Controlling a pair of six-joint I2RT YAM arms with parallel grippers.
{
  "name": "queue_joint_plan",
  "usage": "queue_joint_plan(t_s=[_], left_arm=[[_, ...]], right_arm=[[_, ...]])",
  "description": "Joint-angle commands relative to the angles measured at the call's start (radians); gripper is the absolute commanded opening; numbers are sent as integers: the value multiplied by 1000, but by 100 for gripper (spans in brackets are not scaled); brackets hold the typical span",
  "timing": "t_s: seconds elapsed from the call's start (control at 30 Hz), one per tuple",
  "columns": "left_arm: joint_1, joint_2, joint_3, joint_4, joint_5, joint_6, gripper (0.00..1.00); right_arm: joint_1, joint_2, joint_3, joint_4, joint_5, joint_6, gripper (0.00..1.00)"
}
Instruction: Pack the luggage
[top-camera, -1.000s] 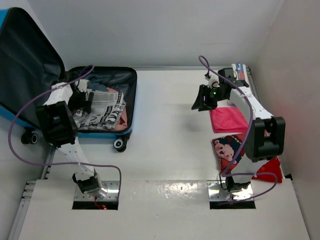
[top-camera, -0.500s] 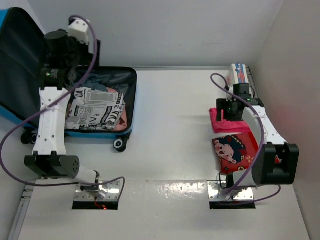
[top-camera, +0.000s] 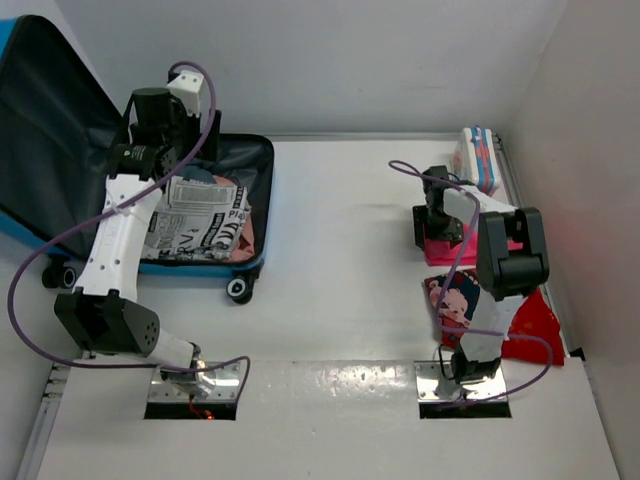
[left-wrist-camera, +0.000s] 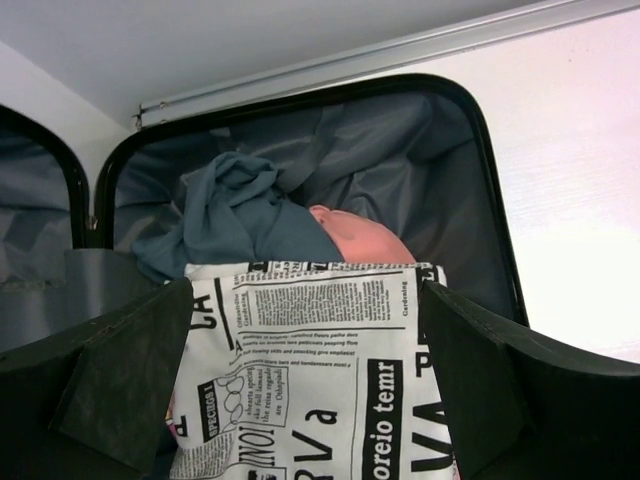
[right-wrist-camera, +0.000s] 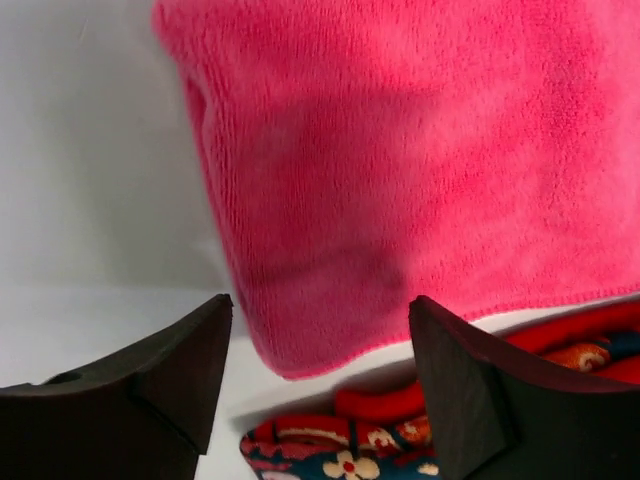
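Note:
The blue luggage (top-camera: 262, 205) lies open at the left, its dark-lined lid (top-camera: 50, 130) raised. Inside are a newspaper-print cloth (top-camera: 200, 225) (left-wrist-camera: 320, 370), a blue-grey garment (left-wrist-camera: 240, 215) and a pale pink item (left-wrist-camera: 360, 235). My left gripper (top-camera: 190, 138) (left-wrist-camera: 305, 290) hangs open over the print cloth and holds nothing. A folded pink towel (top-camera: 447, 250) (right-wrist-camera: 420, 150) lies on the table at the right. Just above its near corner, my right gripper (top-camera: 432, 222) (right-wrist-camera: 320, 300) is open, with a finger on either side.
A red cartoon-print cloth (top-camera: 455, 295) (right-wrist-camera: 340, 440) lies just in front of the towel, and a red item (top-camera: 530, 335) sits beside it. A white-and-blue striped box (top-camera: 478, 155) stands at the back right by the side wall.
My left arm has stretched out toward the back of the luggage and its gripper has stayed fully open. My right gripper has come down from left of the towel to its corner and opened wider.

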Motion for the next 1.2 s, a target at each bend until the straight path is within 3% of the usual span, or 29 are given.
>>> queue_joint_plan(t_s=[0.0,0.03,0.23,0.27,0.4,0.5,0.63,0.77,0.9,1.07,1.17], left_arm=[[23,-61,-28,30,6,-14,100],[32,-74,-41,42,21,-14,100],[53,-72,-74,60,94,-92,100],[53,-72,-74,51,112,-130,100],[79,-46,-115,63,248,-228,97],[7,-9,-115,63,313,-247,96],[-124,61,-128,86,347,-302,100],[-252,210,-74,95,434,-369,100],[-304,325,-65,186,551,-472,100],[-431,383,-40,224,477,-453,100],[-441,408,-40,264,422,-488,100]], right_arm=[[10,50,75,-17,52,68,69],[13,58,76,-14,54,70,65],[45,135,148,-33,-91,70,3],[49,133,186,-37,-149,80,1],[124,124,289,14,-362,210,0],[170,132,396,130,-457,299,0],[194,202,490,157,-521,364,0],[174,182,414,227,-581,425,0],[141,100,316,282,-651,473,0],[127,81,293,309,-690,554,0],[130,89,293,351,-765,579,0]])
